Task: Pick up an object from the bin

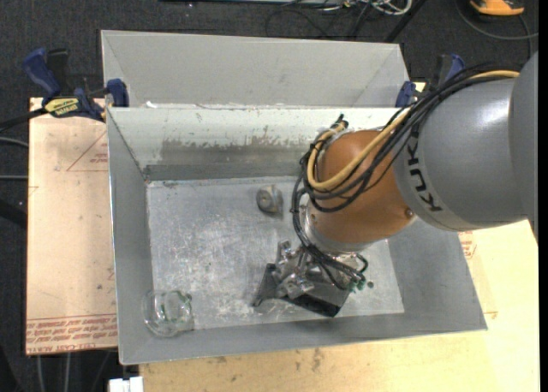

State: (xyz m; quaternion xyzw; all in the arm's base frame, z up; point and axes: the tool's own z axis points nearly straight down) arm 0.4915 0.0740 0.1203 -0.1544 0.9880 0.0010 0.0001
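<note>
My gripper [294, 282] hangs low over the bin floor at the front, a little right of the middle, under the orange wrist cover. A black, flat, angular thing [325, 302] lies right beneath it and to its left, partly hidden by the gripper body. Whether the gripper touches it is unclear. A small grey roundish lump [270, 199] sits on the floor behind the gripper, near the back wall and apart from it.
A clear, glassy round thing [169, 311] lies in the bin's front left corner, far from the gripper. The arm comes in from the right and covers the bin's right side. The sloping walls close in on all sides.
</note>
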